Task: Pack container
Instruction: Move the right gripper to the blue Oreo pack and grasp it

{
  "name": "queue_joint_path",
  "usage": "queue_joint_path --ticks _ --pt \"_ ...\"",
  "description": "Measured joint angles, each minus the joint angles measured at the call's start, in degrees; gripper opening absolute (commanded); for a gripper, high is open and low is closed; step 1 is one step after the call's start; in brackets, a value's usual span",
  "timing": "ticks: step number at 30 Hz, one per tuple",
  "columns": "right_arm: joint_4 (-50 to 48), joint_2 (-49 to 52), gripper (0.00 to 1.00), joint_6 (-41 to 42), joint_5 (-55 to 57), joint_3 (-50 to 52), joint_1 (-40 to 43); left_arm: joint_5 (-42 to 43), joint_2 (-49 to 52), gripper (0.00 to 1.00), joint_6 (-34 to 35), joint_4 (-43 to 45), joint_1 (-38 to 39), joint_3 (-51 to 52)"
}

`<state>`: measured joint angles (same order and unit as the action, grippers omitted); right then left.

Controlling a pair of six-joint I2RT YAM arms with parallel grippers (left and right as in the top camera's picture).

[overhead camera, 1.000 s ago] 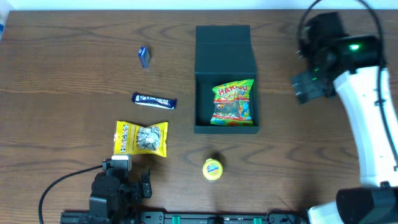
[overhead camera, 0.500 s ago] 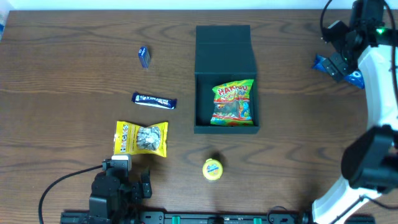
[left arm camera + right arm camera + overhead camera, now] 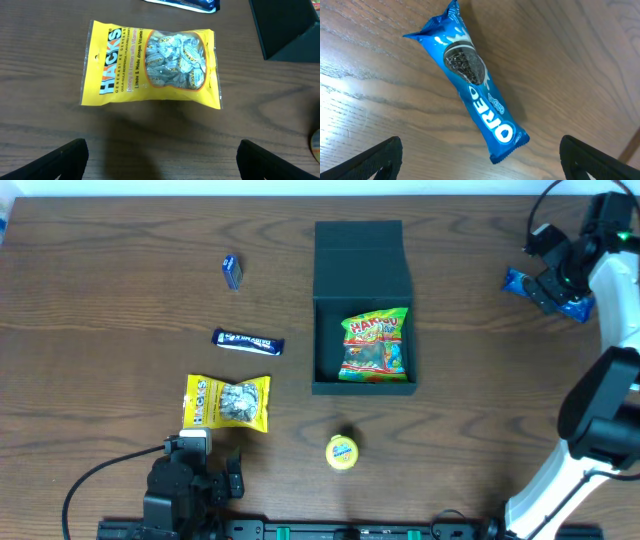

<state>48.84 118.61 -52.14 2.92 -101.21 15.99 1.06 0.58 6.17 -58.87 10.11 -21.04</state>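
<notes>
1. From overhead, we see the container (image 3: 362, 388) near the middle of the tabletop (image 3: 120, 320). Its flap lid (image 3: 362, 260) is thrown open toward the far edge, and a Haribo bag (image 3: 375, 345) lies inside.
2. The overhead view shows the loose items on the left side:
   - a small blue packet (image 3: 232, 271)
   - a dark blue bar (image 3: 248, 340)
   - a yellow Hacks bag (image 3: 228, 402)
   - a yellow round tin (image 3: 342, 451), just in front of the container
3. The left wrist view makes the Hacks bag (image 3: 151, 62) print and the wrapped sweets behind its window readable, which the overhead view does not. One corner of the container (image 3: 285, 27) enters at the upper right.
4. The right wrist view shows a blue Oreo pack (image 3: 472, 95) lying diagonally on the wood. From overhead, that pack (image 3: 515, 280) is half hidden under the arm.
5. The left arm (image 3: 180, 485) is low at the near edge, with its camera facing the Hacks bag. The left claw (image 3: 162, 162) has its fingers wide apart and holds nothing.
6. The right arm (image 3: 615, 290) reaches to the far right corner, well apart from the container. The right claw (image 3: 482, 160) points down over the Oreo pack with its fingers spread wide either side. We cannot tell whether they touch the tabletop.
</notes>
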Motion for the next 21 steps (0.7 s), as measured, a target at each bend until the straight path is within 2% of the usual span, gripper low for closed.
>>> queue_joint_path --ticks 21 --pt "-5.22 8.44 0.99 -0.7 -9.73 0.0 4.79 0.0 0.0 0.96 0.0 0.0 0.0 0.0"
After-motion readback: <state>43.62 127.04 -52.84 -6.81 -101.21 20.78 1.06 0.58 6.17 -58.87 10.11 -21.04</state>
